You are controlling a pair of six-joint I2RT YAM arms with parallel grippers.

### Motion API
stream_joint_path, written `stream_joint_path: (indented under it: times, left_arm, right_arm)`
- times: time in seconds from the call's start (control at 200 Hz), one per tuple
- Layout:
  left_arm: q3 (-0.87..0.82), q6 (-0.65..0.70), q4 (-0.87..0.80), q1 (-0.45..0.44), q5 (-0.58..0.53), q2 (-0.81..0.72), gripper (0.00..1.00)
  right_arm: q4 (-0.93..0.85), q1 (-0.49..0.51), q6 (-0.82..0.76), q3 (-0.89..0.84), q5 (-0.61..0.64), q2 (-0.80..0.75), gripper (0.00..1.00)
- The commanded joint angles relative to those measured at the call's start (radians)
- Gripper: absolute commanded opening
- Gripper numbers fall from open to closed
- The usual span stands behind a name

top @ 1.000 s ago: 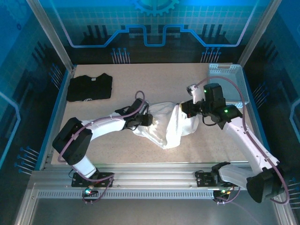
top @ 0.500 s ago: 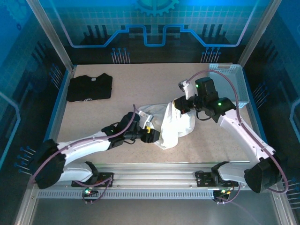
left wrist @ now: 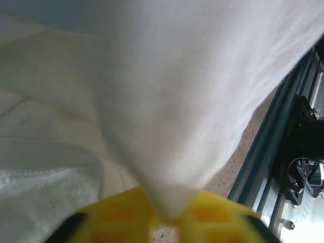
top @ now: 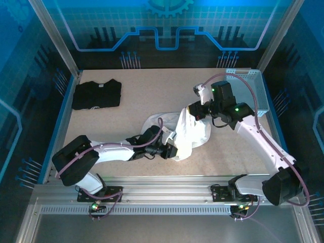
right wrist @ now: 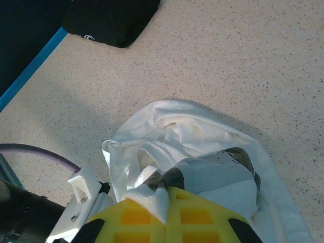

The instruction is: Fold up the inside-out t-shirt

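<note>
The inside-out t-shirt (top: 188,135) is a bunched white heap in the middle of the table, stretched between both grippers. My left gripper (top: 172,150) is at its near lower corner, closing on a point of white fabric (left wrist: 172,101) that hangs between the yellow fingers (left wrist: 217,217). My right gripper (top: 195,114) is at the shirt's far upper edge, held well above the table. It is shut on a fold of the shirt (right wrist: 182,136), next to a dark grey patch (right wrist: 223,172) on the cloth.
A black folded t-shirt (top: 96,94) lies at the back left corner and also shows at the top of the right wrist view (right wrist: 111,20). A pale perforated tray (top: 249,85) stands at the back right. The aluminium rail (top: 162,185) runs along the near edge, close to my left gripper.
My left gripper moved from the shirt's left side to its near corner and is now closing on the fabric. My right gripper shifted left and back, keeping its hold.
</note>
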Motion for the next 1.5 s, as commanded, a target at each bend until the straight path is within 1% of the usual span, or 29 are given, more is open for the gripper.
stream_joint_path:
  times: [0.0,0.075,0.09,0.19,0.24,0.3,0.355,0.435,0.52,0.615,0.69,0.765,0.835,0.945,1.02,1.045,1.07,1.125,1.175,1.22,1.291,1.386,1.496]
  left_arm:
    - [0.011,-0.007,0.052,0.049,-0.005,-0.086,0.01]
    - [-0.022,-0.019,0.027,0.109,-0.001,-0.208,0.00]
    - [-0.028,-0.020,0.017,0.121,-0.002,-0.233,0.00]
    - [-0.058,-0.033,-0.052,0.207,0.008,-0.357,0.00]
    - [-0.072,-0.036,-0.077,0.241,0.015,-0.400,0.00]
    - [-0.075,-0.034,-0.114,0.271,0.017,-0.435,0.00]
    - [-0.067,-0.028,-0.147,0.285,0.015,-0.456,0.00]
    - [-0.060,-0.021,-0.173,0.292,0.008,-0.473,0.00]
    - [-0.058,-0.024,-0.178,0.295,-0.003,-0.481,0.00]
    - [-0.060,-0.024,-0.183,0.296,-0.002,-0.481,0.00]
    - [-0.062,-0.027,-0.182,0.298,-0.001,-0.481,0.00]
    - [-0.059,-0.030,-0.185,0.297,0.006,-0.481,0.00]
    - [-0.055,-0.031,-0.191,0.298,0.007,-0.484,0.00]
    - [-0.060,-0.037,-0.190,0.298,0.003,-0.500,0.00]
    - [-0.063,-0.035,-0.193,0.298,-0.006,-0.515,0.00]
    - [-0.063,-0.033,-0.196,0.298,-0.012,-0.520,0.00]
    - [-0.063,-0.029,-0.201,0.298,-0.018,-0.527,0.00]
    - [-0.058,-0.021,-0.217,0.301,-0.045,-0.544,0.00]
    - [-0.049,-0.013,-0.230,0.309,-0.068,-0.563,0.00]
    - [-0.032,-0.007,-0.247,0.324,-0.086,-0.581,0.00]
    - [0.010,-0.001,-0.267,0.355,-0.118,-0.603,0.00]
    - [0.089,-0.013,-0.260,0.421,-0.138,-0.610,0.00]
    - [0.254,-0.064,-0.248,0.489,-0.146,-0.570,0.00]
  right_arm:
    - [0.035,-0.003,0.025,0.059,-0.002,0.027,0.00]
    - [0.087,0.026,0.068,0.067,0.039,0.059,0.00]
    - [0.097,0.032,0.077,0.070,0.049,0.069,0.02]
    - [0.107,0.054,0.072,0.122,0.154,0.197,0.21]
    - [0.056,0.038,0.047,0.175,0.201,0.278,0.34]
    - [-0.004,0.026,0.013,0.213,0.221,0.320,0.44]
    - [-0.002,0.043,-0.008,0.170,0.251,0.281,0.49]
    - [0.002,0.089,-0.019,0.061,0.303,0.165,0.54]
    - [-0.005,0.146,0.025,-0.080,0.360,0.047,0.58]
    - [0.024,0.164,0.104,-0.248,0.377,-0.052,0.62]
    - [0.092,0.163,0.137,-0.354,0.376,-0.075,0.62]
    - [0.145,0.162,0.142,-0.382,0.349,-0.046,0.62]
    - [0.165,0.167,0.143,-0.367,0.334,0.013,0.62]
    - [0.199,0.170,0.143,-0.340,0.382,0.125,0.61]
    - [0.233,0.161,0.129,-0.322,0.418,0.196,0.57]
    - [0.247,0.155,0.123,-0.300,0.421,0.210,0.54]
    - [0.258,0.146,0.117,-0.283,0.422,0.220,0.48]
    - [0.269,0.123,0.109,-0.255,0.412,0.226,0.29]
    - [0.266,0.111,0.098,-0.234,0.410,0.193,0.17]
    - [0.270,0.106,0.081,-0.225,0.397,0.131,0.12]
    - [0.273,0.094,0.070,-0.210,0.342,0.022,0.09]
    - [0.271,0.068,0.058,-0.161,0.261,-0.100,0.07]
    - [0.283,0.029,0.044,-0.075,0.215,-0.184,0.00]
